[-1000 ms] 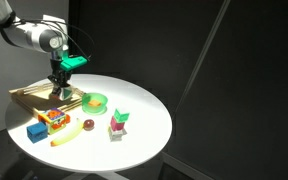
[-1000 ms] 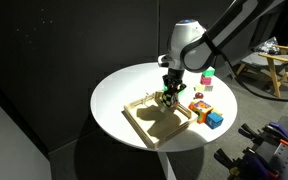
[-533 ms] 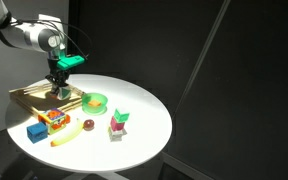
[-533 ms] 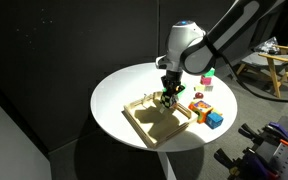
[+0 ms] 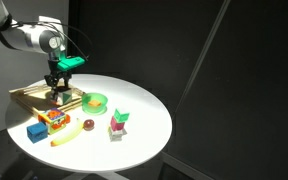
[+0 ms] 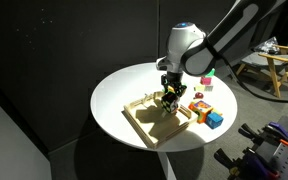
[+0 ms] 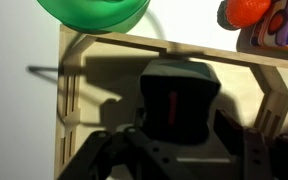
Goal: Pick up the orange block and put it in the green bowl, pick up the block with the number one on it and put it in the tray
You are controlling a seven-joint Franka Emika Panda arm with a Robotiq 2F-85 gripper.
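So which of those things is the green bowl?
Find the round white table, then the light wooden tray, the biggest thing on it. Just off the tray's rim sits the green bowl: the only round, hollow, bright green item, while the toy nearest it is a small dark red fruit.

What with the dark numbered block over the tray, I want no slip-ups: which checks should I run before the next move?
1. Is the block with the number one inside the rim of the tray? Ok, the wrist view shows it within the walls.
2. Is the hand open or gripping the block? Open; it is letting the block go.
3. Is the block resting on the tray floor? Cannot tell.
4. Is the green bowl clear of the hand? Ok, it lies beyond the rim.
5. Is the multicoloured block outside the tray? Ok.
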